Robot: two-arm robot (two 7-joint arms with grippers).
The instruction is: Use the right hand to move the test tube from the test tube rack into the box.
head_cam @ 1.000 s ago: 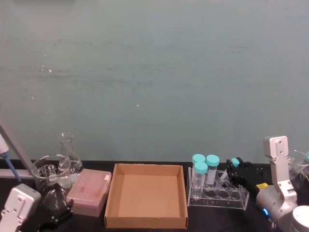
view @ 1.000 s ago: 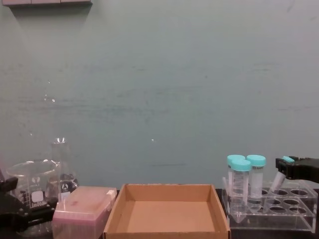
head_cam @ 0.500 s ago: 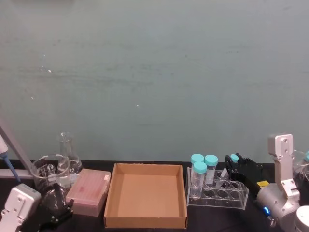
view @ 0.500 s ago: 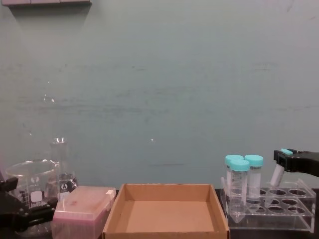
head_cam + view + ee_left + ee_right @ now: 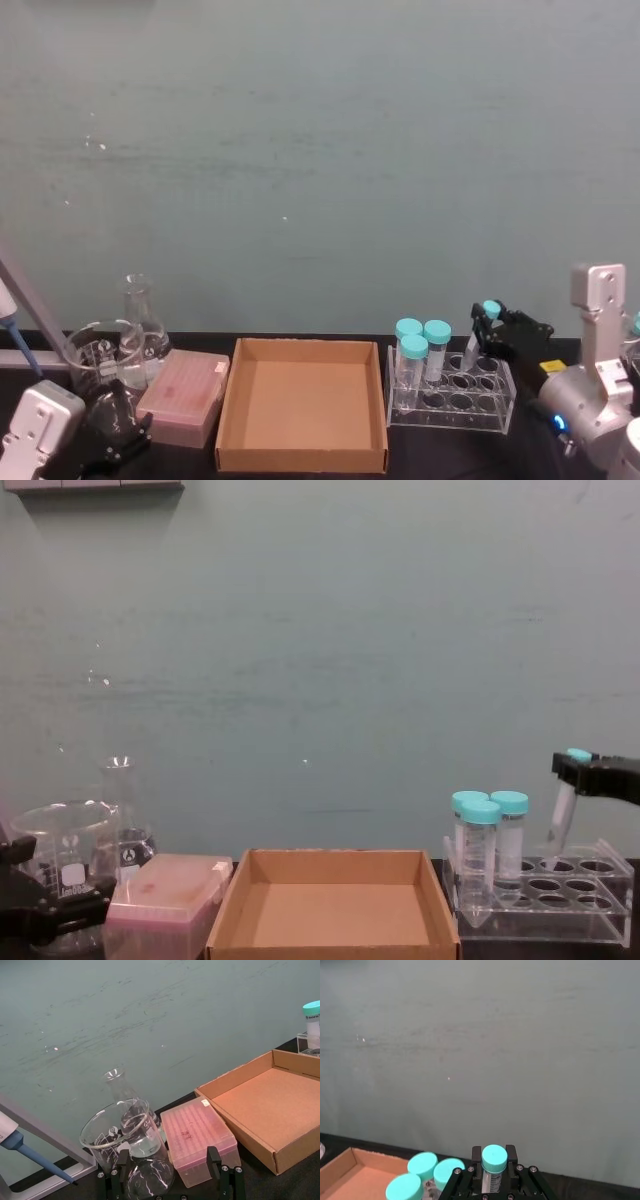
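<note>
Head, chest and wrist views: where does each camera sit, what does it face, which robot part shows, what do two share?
Head: high, looking down at box, rack; right hand grips tube.
Chest: low, looking forward at wall; right hand at right edge.
Left wrist: on left arm, facing beaker, pink box; left hand shows.
Right wrist: on right arm, facing wall; right hand shows.
Shared: head and chest both show box, rack, tube.

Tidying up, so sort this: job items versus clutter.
Job: right end effector gripping slim clear teal-capped test tube; clear acrylic rack; brown cardboard box.
Clutter: pink plastic lidded box; glass flask, beaker; wide teal-capped tubes; left end effector idle by glassware.
</note>
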